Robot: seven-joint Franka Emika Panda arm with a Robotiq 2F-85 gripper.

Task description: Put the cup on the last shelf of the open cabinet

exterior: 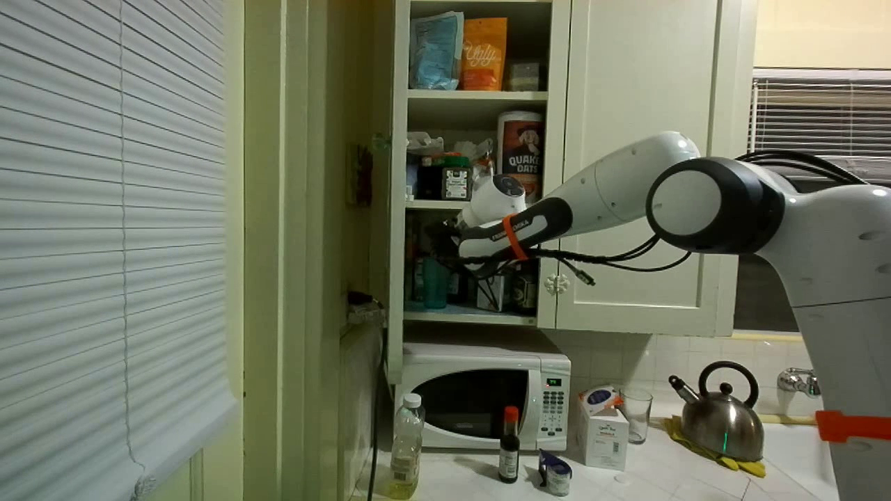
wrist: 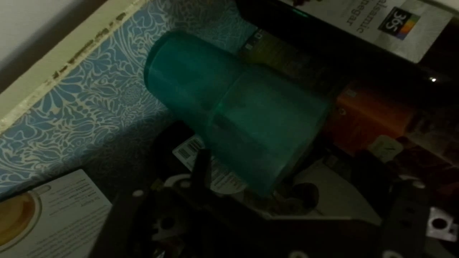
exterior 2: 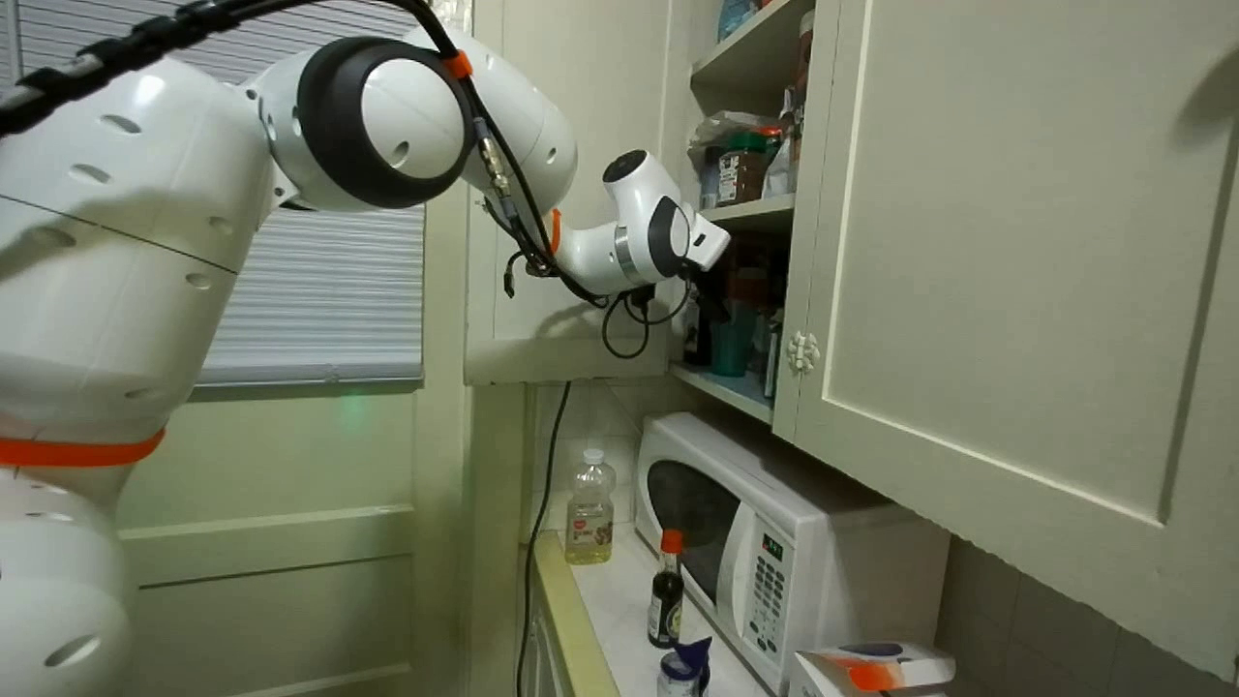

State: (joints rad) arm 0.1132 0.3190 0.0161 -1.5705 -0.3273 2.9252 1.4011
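The teal cup [exterior: 436, 282] stands upright on the last shelf [exterior: 480, 319] of the open cabinet [exterior: 557, 104], near its front left, and shows too in an exterior view [exterior 2: 733, 341]. My gripper [exterior: 445, 240] reaches into this lowest level at the height of the cup's rim, partly hidden by the arm and shadow. In the wrist view the cup [wrist: 233, 104] lies ahead, its base on the blue patterned liner [wrist: 104, 96]. The jaws of my gripper [wrist: 287, 166] stand wide apart, with the cup's rim end near them. Nothing is gripped; contact cannot be told in the dark.
A balsamic vinegar bottle [wrist: 398, 32], an orange container [wrist: 369, 118] and a printed box [wrist: 61, 211] crowd round the cup. Overhead runs the middle shelf board [exterior: 438, 204]. A white microwave [exterior: 487, 344] sits below, with bottles before it. An open door [exterior 2: 581, 174] flanks the cabinet.
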